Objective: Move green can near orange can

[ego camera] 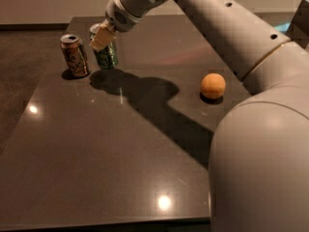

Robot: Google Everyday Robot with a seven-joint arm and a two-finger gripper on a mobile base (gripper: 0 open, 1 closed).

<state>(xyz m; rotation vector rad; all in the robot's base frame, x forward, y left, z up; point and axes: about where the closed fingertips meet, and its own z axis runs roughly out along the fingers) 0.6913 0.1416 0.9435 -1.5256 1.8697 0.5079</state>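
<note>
Green can [107, 57] is upright at the far left of the counter [120, 144], just right of the orange can [75, 55]. There's a narrow gap between them and they're not touching. The gripper [100, 40] sits over the green can's top and upper side, and the jaws look clenched on it. I can't tell whether the can's base is already on the counter or a hair above it, because the base runs into the arm's shadow.

Step in hand, my read: end of the carry, at the placement. The green can already looks near enough to the orange can to satisfy the task.

The next move calls for:
- seating the can flat if it isn't already down
- releasing the jaws without twisting
- retracting straight up, so the fingers don't drag the green can over or knock it into the orange can

The orange ball [213, 85] is well apart to the right and not in play. The arm [217, 23] reaches in from the right, above the ball's side of the counter.
</note>
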